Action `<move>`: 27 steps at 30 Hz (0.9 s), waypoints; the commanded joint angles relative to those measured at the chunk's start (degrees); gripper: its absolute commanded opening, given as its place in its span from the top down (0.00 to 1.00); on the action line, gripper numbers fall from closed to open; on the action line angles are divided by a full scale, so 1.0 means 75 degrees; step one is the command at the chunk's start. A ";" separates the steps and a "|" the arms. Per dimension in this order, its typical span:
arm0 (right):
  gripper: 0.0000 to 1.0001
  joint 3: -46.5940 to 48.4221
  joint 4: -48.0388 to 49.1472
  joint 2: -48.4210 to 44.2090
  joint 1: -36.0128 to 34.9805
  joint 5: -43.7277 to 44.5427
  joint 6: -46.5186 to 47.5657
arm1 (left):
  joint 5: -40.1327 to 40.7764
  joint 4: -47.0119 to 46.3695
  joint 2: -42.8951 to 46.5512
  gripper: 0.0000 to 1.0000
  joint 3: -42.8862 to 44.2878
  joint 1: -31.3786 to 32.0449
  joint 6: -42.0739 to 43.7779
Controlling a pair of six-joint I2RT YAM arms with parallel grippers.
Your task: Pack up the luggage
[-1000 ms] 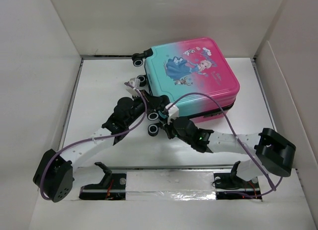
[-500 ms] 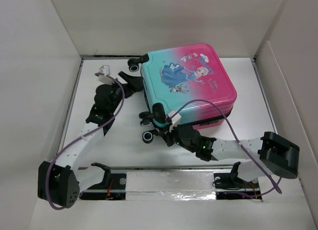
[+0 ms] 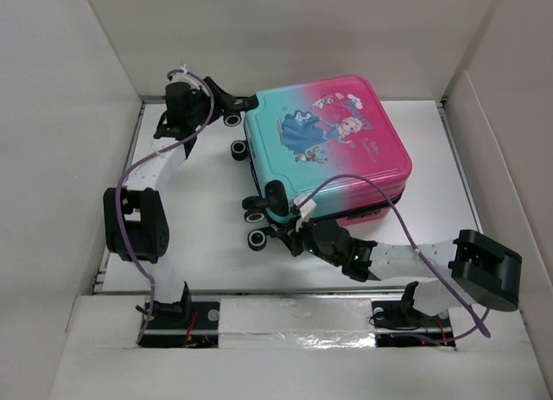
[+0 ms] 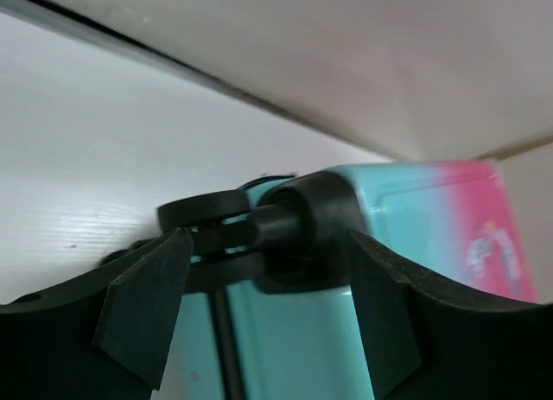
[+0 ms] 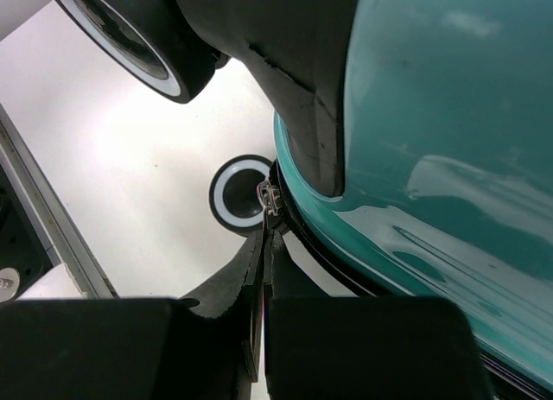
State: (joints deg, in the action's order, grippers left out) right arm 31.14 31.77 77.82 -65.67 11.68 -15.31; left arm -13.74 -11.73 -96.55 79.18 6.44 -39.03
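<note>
The left gripper has swung away from the left side of the luggage to its far-left corner, where its fingers stand apart on either side of a wheel. The luggage lies closed, print up, on the white table. At the near-left corner, the right gripper is pressed together, its tips at the zipper pull.
</note>
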 commanded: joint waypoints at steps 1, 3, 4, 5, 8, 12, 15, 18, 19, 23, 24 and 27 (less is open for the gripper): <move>1.00 0.0149 0.1319 -0.0275 -0.0326 -0.0878 -0.0174 | -0.0780 0.0298 -0.0321 0.32 0.0587 -0.0132 0.1775; 1.00 0.0149 0.1272 -0.0286 -0.0326 -0.0878 -0.0150 | -0.0711 0.0124 -0.0310 0.32 0.0402 -0.0201 0.2608; 1.00 0.0149 0.1249 -0.0298 -0.0326 -0.0901 -0.0138 | -0.0804 -0.0064 -0.0252 0.30 0.0261 -0.0283 0.2822; 1.00 0.0138 0.1237 -0.0298 -0.0326 -0.0901 -0.0138 | -0.1002 -0.0205 -0.0193 0.29 0.0144 -0.0284 0.3010; 1.00 0.0056 0.1178 -0.0392 -0.0326 -0.0936 -0.0127 | -0.1296 -0.0300 -0.0181 0.15 0.0107 -0.0459 0.3549; 1.00 -0.0166 0.1062 -0.0707 -0.0256 -0.0937 -0.0127 | -0.1812 -0.0229 -0.0520 0.13 0.0411 -0.0460 0.3540; 1.00 -0.0459 0.1003 -0.1339 -0.0150 -0.1029 -0.0220 | -0.2480 -0.0428 -0.0755 0.16 0.0494 -0.0460 0.3387; 1.00 -0.0846 0.0584 -0.2299 0.0200 -0.1194 -0.0244 | -0.2867 -0.0371 -0.0954 0.18 0.0587 -0.0390 0.3597; 1.00 -0.0951 0.0372 -0.2580 0.0294 -0.1218 -0.0221 | -0.2949 -0.0370 -0.0966 0.18 0.0588 -0.0297 0.3668; 1.00 -0.1104 -0.0858 -0.4080 0.1019 -0.1370 -0.0045 | -0.3884 -0.0358 -0.1071 0.19 0.0576 -0.0296 0.3773; 1.00 -0.1104 -0.1429 -0.4721 0.1184 -0.1451 0.0002 | -0.4003 -0.0347 -0.1060 0.21 0.0541 -0.0226 0.3785; 1.00 -0.1081 -0.2520 -0.5604 0.1943 -0.1499 0.0143 | -0.4507 -0.0381 -0.0990 0.25 0.0331 -0.0062 0.3797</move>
State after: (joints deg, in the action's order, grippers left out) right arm 22.04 20.27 39.88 -55.11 2.26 -15.73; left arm -39.42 -12.38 -104.47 81.41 3.68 -11.81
